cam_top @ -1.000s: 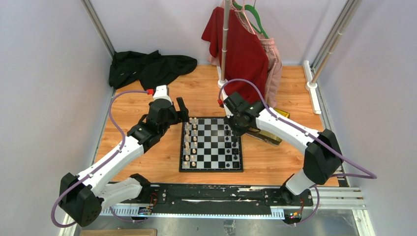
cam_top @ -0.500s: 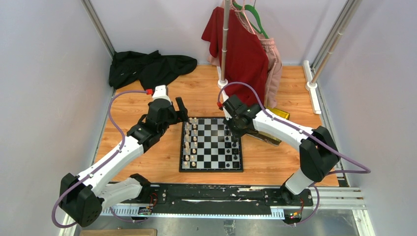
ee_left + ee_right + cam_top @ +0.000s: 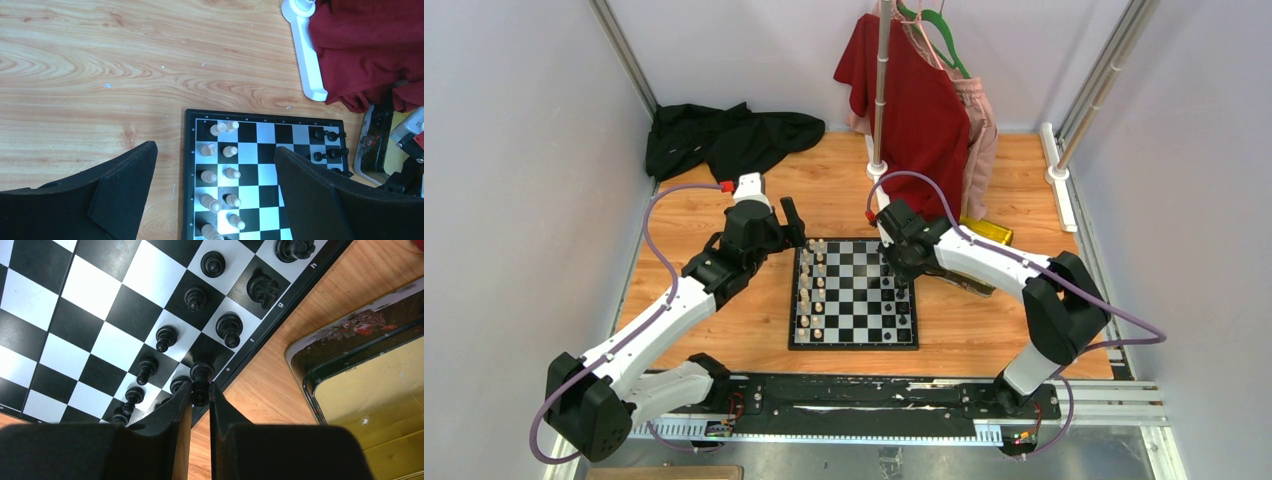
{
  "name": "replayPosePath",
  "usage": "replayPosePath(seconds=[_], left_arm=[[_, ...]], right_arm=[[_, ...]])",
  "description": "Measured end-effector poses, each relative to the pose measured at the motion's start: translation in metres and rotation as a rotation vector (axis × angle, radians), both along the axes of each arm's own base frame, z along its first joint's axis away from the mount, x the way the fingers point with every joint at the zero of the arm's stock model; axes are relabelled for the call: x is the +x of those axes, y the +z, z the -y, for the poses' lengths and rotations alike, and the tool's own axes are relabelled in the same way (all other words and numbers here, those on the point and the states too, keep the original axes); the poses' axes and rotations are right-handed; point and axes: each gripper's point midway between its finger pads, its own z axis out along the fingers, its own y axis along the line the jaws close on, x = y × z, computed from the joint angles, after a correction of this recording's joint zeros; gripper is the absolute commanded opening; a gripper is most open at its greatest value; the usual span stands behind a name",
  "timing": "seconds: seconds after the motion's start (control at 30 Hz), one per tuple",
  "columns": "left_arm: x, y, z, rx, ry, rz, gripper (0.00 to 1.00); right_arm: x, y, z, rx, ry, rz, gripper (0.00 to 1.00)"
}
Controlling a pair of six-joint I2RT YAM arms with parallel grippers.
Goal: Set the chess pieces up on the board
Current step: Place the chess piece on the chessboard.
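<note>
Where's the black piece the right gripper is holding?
Right wrist view: the black piece is pinched in the right gripper at the right edge of the board, by letter e, among other black pieces.

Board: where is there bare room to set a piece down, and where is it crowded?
Bare: the middle squares of the board, between the cream-white pieces and the black pieces. Crowded: those two double columns at its sides.

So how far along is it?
Mostly done: cream-white pieces stand in two rows along one board edge, black pieces opposite. In hand: the right gripper grips a black piece at its back row; the left gripper is open. Any remaining gaps are hidden.
</note>
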Motion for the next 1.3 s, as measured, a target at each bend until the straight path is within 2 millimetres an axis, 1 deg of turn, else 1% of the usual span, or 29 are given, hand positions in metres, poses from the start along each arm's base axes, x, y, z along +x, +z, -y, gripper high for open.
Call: replayPosePath(seconds=[0.4, 0.6, 0.8, 0.93, 1.03, 1.23, 1.3], left_arm=[[0.001, -0.003, 0.000, 0.010, -0.002, -0.006, 0.94], [0.002, -0.005, 0.001, 0.013, -0.002, -0.010, 0.97], [0.003, -0.008, 0.000, 0.020, 0.001, -0.017, 0.97], [0.004, -0.009, -0.001, 0.022, 0.002, -0.019, 0.98], [0.004, -0.009, -0.001, 0.023, 0.002, -0.021, 1.00], [0.004, -0.010, -0.001, 0.025, 0.002, -0.023, 1.00], [0.004, -0.011, -0.001, 0.026, 0.002, -0.024, 1.00]], right_arm=[[0.008, -0.008, 0.000, 0.004, -0.015, 0.007, 0.00], [0.012, -0.010, 0.000, 0.007, -0.022, 0.011, 0.04], [0.013, -0.010, 0.000, 0.008, -0.022, 0.011, 0.07], [0.014, -0.010, 0.000, 0.010, -0.024, 0.013, 0.12], [0.014, -0.011, 0.000, 0.011, -0.025, 0.013, 0.19], [0.014, -0.012, 0.000, 0.011, -0.025, 0.010, 0.25], [0.014, -0.013, 0.000, 0.009, -0.025, 0.005, 0.30]])
